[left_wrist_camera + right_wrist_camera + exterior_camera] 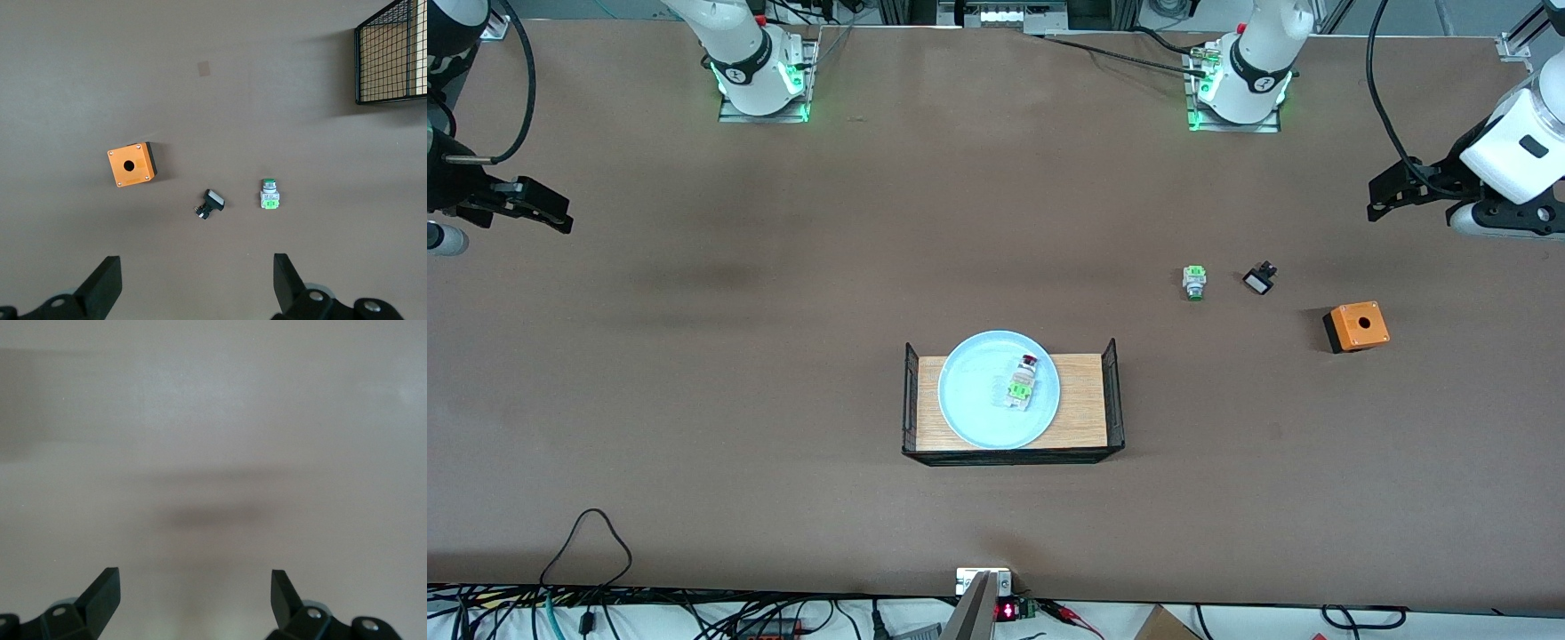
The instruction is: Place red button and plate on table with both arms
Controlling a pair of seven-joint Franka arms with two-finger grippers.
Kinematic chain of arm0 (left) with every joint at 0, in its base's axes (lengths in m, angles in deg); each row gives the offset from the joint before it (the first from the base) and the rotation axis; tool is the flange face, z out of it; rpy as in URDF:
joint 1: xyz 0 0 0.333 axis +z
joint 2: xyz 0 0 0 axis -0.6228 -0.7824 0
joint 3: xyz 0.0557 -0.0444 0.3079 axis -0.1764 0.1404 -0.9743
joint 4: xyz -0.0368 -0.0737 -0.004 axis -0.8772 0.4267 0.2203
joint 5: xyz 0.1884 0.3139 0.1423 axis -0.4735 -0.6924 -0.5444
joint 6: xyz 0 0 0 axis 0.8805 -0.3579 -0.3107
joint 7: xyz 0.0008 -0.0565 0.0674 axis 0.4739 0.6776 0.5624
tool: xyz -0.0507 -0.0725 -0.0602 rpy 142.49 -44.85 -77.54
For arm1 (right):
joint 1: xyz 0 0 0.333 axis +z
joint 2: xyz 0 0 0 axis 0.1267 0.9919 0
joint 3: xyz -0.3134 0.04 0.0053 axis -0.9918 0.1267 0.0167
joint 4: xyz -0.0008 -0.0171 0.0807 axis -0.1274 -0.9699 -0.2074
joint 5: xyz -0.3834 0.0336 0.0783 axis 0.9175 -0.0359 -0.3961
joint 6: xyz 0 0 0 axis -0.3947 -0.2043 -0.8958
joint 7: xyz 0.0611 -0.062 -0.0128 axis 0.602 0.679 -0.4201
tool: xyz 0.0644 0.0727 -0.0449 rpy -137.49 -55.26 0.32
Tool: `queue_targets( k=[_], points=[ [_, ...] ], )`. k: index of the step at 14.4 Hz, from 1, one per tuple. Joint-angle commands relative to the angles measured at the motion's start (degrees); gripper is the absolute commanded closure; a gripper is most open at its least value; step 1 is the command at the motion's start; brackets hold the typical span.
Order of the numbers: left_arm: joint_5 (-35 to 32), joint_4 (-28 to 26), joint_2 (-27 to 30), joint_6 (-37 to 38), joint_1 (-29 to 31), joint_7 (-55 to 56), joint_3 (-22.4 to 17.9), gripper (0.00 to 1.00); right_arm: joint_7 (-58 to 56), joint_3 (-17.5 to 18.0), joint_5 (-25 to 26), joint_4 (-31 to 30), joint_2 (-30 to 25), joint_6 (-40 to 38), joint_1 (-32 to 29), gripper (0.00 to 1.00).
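Note:
The pale blue plate lies on a small wooden tray with black wire ends, in the middle of the brown table. The red button lies on its side on the plate, dark red cap toward the robots. My left gripper is open and empty, held high over the table's edge at the left arm's end; its wrist view shows its fingertips wide apart. My right gripper is open and empty, high over the right arm's end; its wrist view shows only bare table.
A green-capped button, a small black part and an orange box with a hole lie on the table toward the left arm's end. The tray's wire end shows in the left wrist view.

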Motion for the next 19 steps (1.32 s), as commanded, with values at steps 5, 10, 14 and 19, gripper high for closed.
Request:
queue_targets(
  k=[5, 10, 14, 19],
  points=[
    [-1.09, 1.48, -0.57, 0.75, 0.36, 0.37, 0.42, 0.00, -0.90, -0.19, -0.98, -0.18, -0.90, 0.21, -0.11, 0.00],
    [-1.00, 1.65, -0.84, 1.63, 0.36, 0.46, 0.51, 0.00, -0.90, -0.28, -0.98, -0.18, -0.90, 0.29, -0.20, 0.00],
    [-0.92, 2.80, -1.45, 1.81, 0.18, 0.37, 0.68, 0.00, -0.90, -0.28, -0.98, -0.18, -0.90, 0.38, -0.20, 0.00],
    [0.05, 3.23, -2.15, 1.81, -1.48, 0.64, 1.64, 0.00, -0.90, -0.28, -0.98, -0.18, -0.90, 0.38, -0.20, 0.00]
  ],
)
